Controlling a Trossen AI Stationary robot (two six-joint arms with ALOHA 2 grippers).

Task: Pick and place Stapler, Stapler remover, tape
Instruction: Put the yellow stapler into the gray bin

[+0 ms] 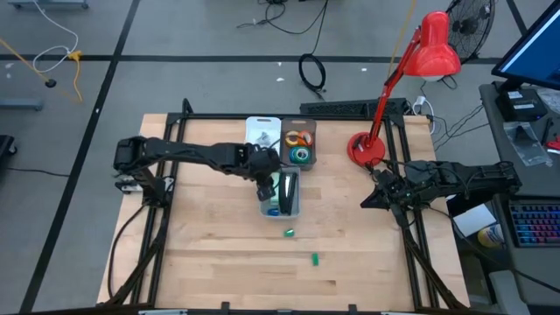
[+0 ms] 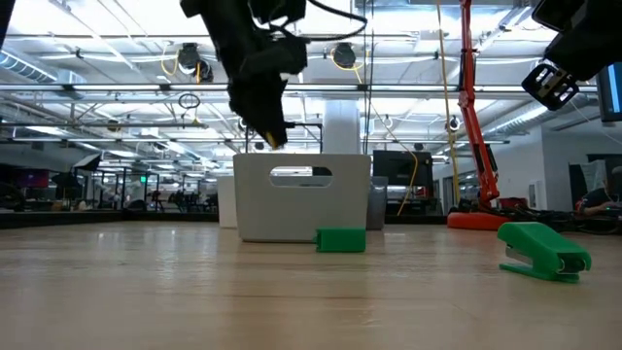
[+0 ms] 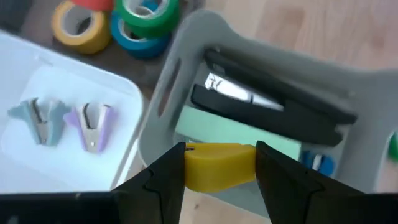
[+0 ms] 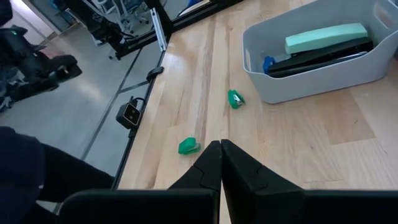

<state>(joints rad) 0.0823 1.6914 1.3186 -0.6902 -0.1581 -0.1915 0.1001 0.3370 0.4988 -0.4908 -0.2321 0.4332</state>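
Observation:
My left gripper holds a small yellow stapler and hangs just above the near rim of the grey bin, as the low view also shows. The bin holds a black stapler, a pale green stapler and a blue item. Two small green staplers lie on the table nearer the front. The tape rolls sit in a brown tray; two staple removers lie in a white tray. My right gripper is shut and waits at the table's right side. My left gripper pinches the small yellow stapler between its two fingers, one finger on each side of its body. The fingers come from above, pointing down. The stapler is lifted clear, above the bin's rim.
A red desk lamp stands at the table's far right corner, close to my right arm. White tray and brown tray lie just beyond the bin. Bare wood spreads over the table's left and near parts.

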